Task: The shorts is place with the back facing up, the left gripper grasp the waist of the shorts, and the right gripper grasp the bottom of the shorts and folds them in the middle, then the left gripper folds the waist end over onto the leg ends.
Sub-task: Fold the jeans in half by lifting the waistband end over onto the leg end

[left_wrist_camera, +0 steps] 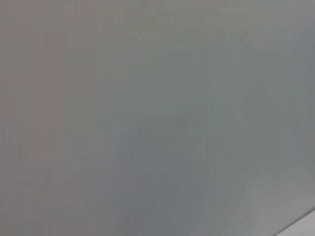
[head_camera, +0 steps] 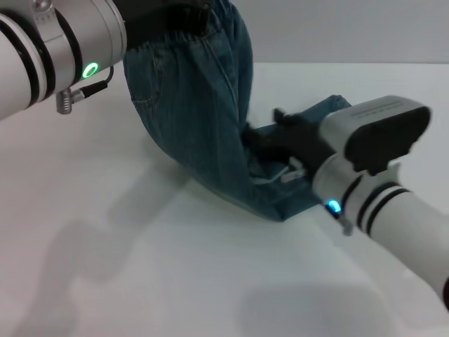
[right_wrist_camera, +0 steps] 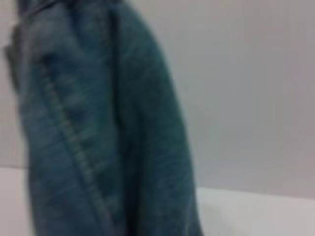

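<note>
Only my left gripper holds the shorts (head_camera: 193,105): it clenches the waist high, right gripper (head_camera: 270,140) is part open near the hems, so carry the waist over them evenly.

You saw the blue denim shorts (head_camera: 193,105) lifted at the gathered waist (head_camera: 175,31), hanging in a folded drape, while the leg ends (head_camera: 295,196) lay flat on the white counter (head_camera: 140,267).

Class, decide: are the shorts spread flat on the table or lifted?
Lifted at one end: the left gripper holds the waist high, the shorts hang down, and the right gripper is at the leg ends on the table.
</note>
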